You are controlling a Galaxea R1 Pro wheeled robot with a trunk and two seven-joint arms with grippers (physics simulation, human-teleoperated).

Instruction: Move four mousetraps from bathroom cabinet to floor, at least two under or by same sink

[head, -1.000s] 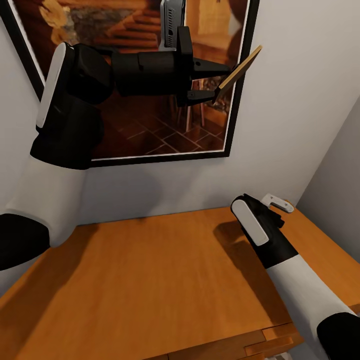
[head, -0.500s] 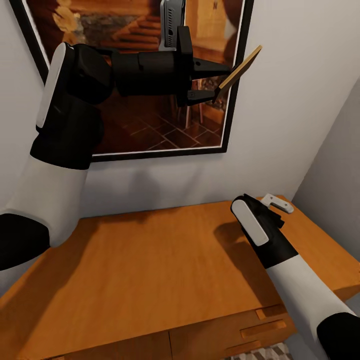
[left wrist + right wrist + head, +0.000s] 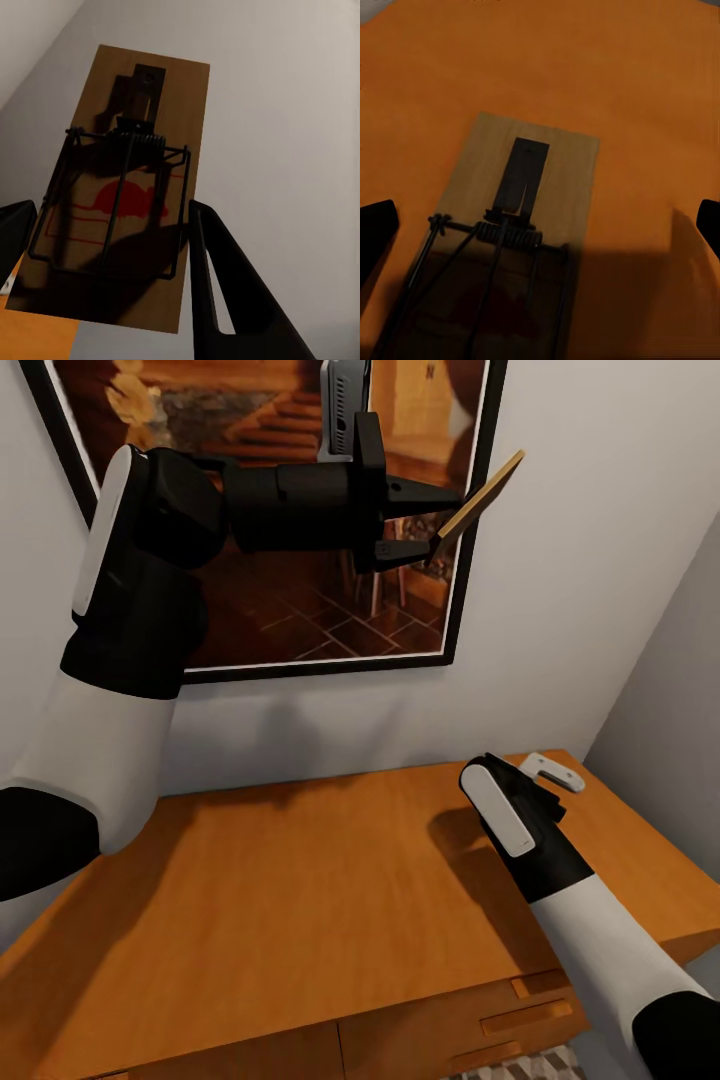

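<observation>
Atop cabinet lies one mousetrap; left pincer grips another.

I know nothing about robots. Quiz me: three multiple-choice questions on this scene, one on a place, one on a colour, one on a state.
1. Where is the mousetrap under the right gripper?
A. on the cabinet top
B. on the floor
C. in a sink

2. What colour is the print on the mousetrap in the left gripper?
A. blue
B. red
C. green

3. How does the left gripper stand?
A. open and empty
B. shut on a mousetrap, held up before the wall
C. resting on the cabinet

Answers:
1 A: the right wrist view shows a mousetrap flat on the orange cabinet, between the right gripper's fingers.
2 B: the held mousetrap bears a red mark.
3 B: the left gripper clamps the board in the air.
</observation>
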